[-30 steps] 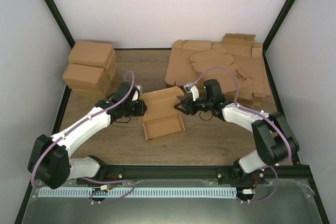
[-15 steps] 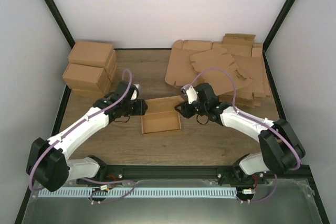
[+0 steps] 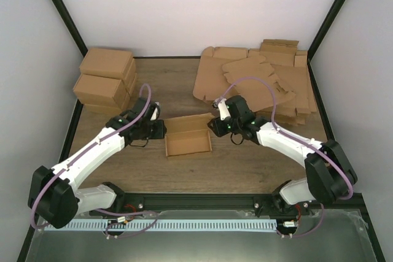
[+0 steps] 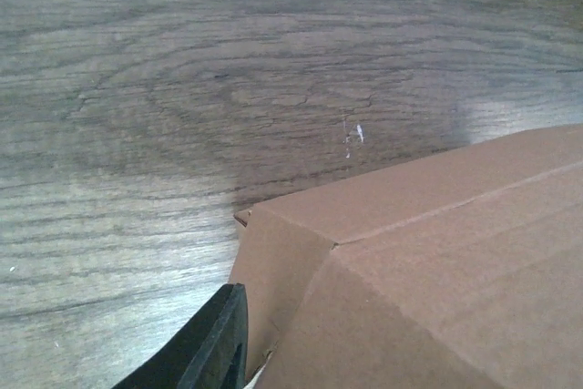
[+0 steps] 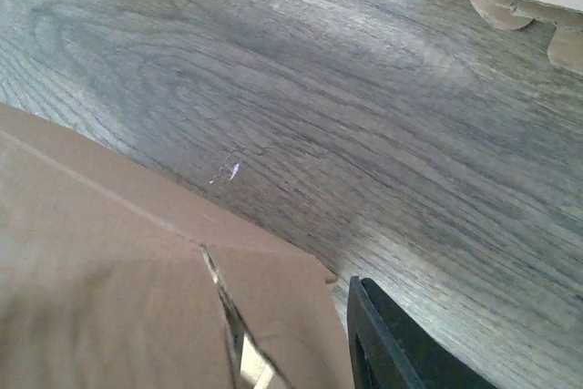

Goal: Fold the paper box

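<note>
The paper box (image 3: 188, 137) lies mid-table as a shallow open tray, with its back panel standing up along the far side. My left gripper (image 3: 161, 129) is at the box's left end wall and my right gripper (image 3: 214, 126) is at its right end wall. In the left wrist view one black finger (image 4: 211, 345) lies outside the brown wall (image 4: 401, 271), and cardboard hides the other finger. In the right wrist view one black finger (image 5: 387, 343) lies outside the wall (image 5: 137, 289), and the other finger is hidden too. Both grippers are still partly open around the end walls, and closing.
Several folded brown cartons (image 3: 105, 80) are stacked at the far left. A pile of flat cardboard blanks (image 3: 258, 78) lies at the far right, just behind my right arm. Black frame posts and white walls bound the wooden table (image 3: 153, 170).
The box's back panel is still standing upright. The left gripper has shifted slightly to the left, and the box looks shorter front to back.
</note>
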Controlling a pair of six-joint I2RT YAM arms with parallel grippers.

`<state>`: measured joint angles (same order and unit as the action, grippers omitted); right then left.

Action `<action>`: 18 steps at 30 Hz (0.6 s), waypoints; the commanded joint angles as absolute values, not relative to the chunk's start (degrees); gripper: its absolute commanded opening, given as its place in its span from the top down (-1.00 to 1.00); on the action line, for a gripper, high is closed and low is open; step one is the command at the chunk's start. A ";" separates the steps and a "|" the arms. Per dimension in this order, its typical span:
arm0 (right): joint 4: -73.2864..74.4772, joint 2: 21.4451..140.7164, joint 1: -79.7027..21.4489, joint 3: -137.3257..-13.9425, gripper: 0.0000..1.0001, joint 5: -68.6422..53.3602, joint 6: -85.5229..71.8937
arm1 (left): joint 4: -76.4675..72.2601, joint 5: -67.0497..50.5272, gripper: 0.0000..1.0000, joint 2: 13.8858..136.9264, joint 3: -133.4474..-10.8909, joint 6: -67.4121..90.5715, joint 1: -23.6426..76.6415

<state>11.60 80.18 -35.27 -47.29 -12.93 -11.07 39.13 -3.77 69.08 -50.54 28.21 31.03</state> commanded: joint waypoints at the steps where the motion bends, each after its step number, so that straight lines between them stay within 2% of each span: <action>1: 14.57 78.45 -36.13 -50.32 0.37 -11.66 -11.01 | 41.01 -3.56 0.43 68.06 -50.61 28.13 31.18; 7: 15.62 78.16 -37.22 -50.87 0.39 -11.31 -11.25 | 41.11 -4.08 0.61 68.21 -50.70 28.77 31.61; 13: 17.77 78.06 -39.08 -52.09 0.59 -10.15 -12.62 | 40.84 -4.38 0.65 67.81 -50.27 30.48 31.95; 18: 18.20 78.14 -41.38 -51.92 0.60 -9.31 -16.14 | 36.09 -8.97 0.76 66.99 -47.89 34.11 32.06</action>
